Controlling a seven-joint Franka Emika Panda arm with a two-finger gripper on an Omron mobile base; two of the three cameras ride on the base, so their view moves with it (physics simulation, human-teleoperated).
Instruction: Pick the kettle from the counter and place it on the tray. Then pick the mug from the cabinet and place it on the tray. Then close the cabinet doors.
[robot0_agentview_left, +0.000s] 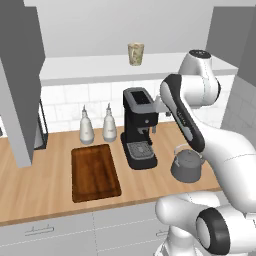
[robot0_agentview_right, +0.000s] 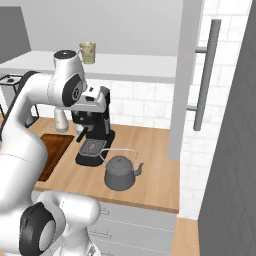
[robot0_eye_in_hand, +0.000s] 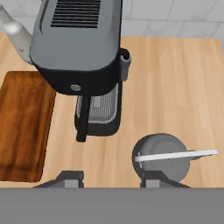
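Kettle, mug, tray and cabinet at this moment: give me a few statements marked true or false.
1. The kettle stands on the counter, right of the coffee machine. True.
2. The tray already holds the mug. False: the tray is bare and the mug stands on the cabinet shelf.
3. The hand grips the kettle's handle. False: in the hand view the fingertips hang above the counter with nothing between them.
4. Two white bottles stand behind the tray. True.
5. The cabinet doors are shut. False: a door stands open.
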